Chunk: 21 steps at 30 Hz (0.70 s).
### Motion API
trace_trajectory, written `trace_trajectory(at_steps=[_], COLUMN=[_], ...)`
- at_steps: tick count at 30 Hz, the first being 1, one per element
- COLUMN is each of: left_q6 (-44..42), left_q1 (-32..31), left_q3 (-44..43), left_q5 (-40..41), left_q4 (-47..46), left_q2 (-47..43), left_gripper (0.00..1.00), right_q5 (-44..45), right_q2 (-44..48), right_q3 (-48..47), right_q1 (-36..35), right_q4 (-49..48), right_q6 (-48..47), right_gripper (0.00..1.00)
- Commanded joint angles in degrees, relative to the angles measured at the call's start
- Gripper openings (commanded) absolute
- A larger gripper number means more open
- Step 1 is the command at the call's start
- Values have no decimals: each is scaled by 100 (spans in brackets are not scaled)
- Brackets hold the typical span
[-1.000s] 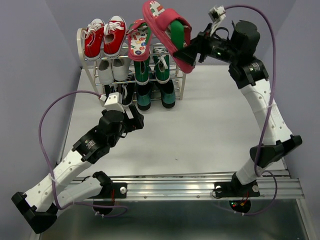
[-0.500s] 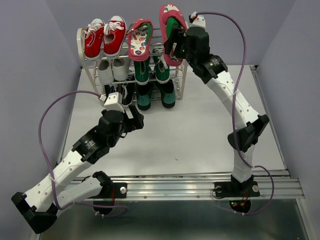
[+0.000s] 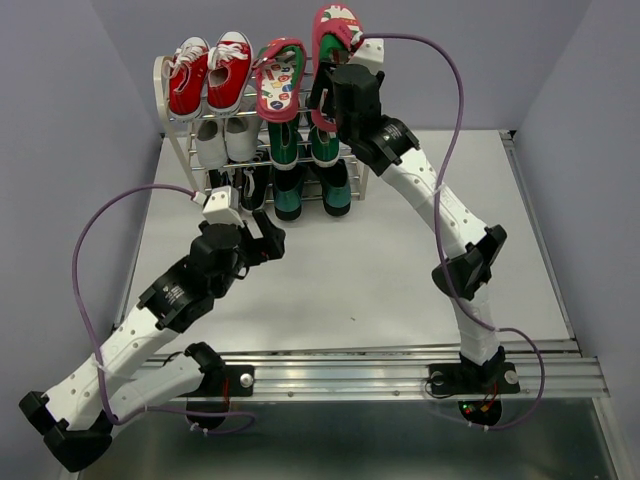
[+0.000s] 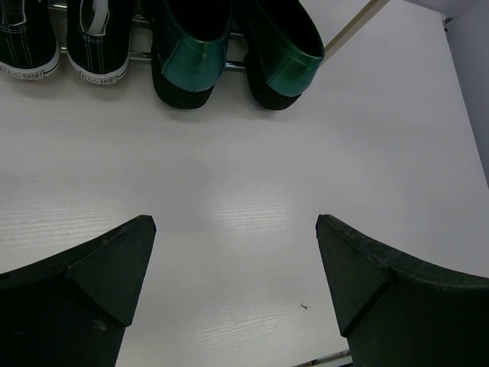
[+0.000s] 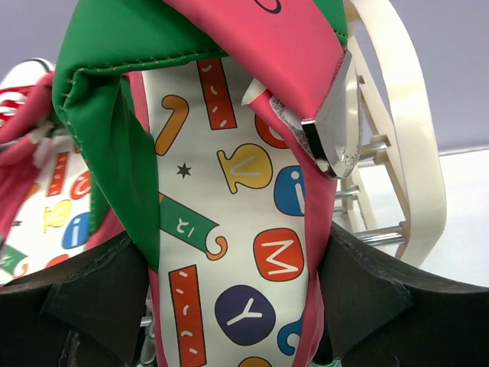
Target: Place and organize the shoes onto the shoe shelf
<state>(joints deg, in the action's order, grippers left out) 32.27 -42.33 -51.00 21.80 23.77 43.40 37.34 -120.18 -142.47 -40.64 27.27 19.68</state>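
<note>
Right wrist view is nearly all pink-red flip-flop [image 5: 244,229], its lettered white footbed facing the lens and its green strap [image 5: 99,115] flopping to one side. The right gripper [image 5: 237,313] has its two dark fingers [image 5: 92,306] pressed against the sole's edges near one end, pinching it across its width, I'd guess because that's the stiffest part to grab. From the top view the flip-flop stands nearly on end over the right end of the top tier of the shoe shelf [image 3: 162,85]. It is not lying flat, and I can't tell whether it touches the rods. Its mate [image 3: 280,80] already lies just beside it, next to the red sneakers [image 3: 208,72], so that last gap looks like the spot that keeps the pair together. Below, the green sneakers [image 3: 298,140] share their tier with white shoes and the teal loafers [image 4: 229,46] share theirs with black sneakers. The left gripper [image 4: 233,260] hangs well above the table [image 4: 244,176], facing the bottom tier with its jaws wide apart, holding nothing and well out of the way.
</note>
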Motion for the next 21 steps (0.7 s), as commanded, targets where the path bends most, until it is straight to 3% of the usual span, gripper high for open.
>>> trace_trajectory(at_steps=[1,6,13,19,20,21], left_q6=[34,42,78,130,148,148], left_q1=[-21,-21,-30,-56,-56,-65], left_q3=[108,108,152,178,170,178], left_q5=[52,43,0,69,78,87], left_q4=[-197,-188,-197,-136,-127,-127], left_q2=[-121,-112,-174,-200,-191,-200], left_gripper=[99,99,99,99,99,99], right_q5=[774,863,467,265,273,274], right_q2=[74,39,-75,-119,-128,-137], right_q3=[-369,-351,-316,-254,-272,-289], right_q1=[-67,-67,-67,-67,-67,-67], right_q4=[-907,-995,-1267,-1312,-1303,-1303], right_q6=[-254,-430,-992,-888,-861,-852], right_gripper=[12,22,47,56,62,63])
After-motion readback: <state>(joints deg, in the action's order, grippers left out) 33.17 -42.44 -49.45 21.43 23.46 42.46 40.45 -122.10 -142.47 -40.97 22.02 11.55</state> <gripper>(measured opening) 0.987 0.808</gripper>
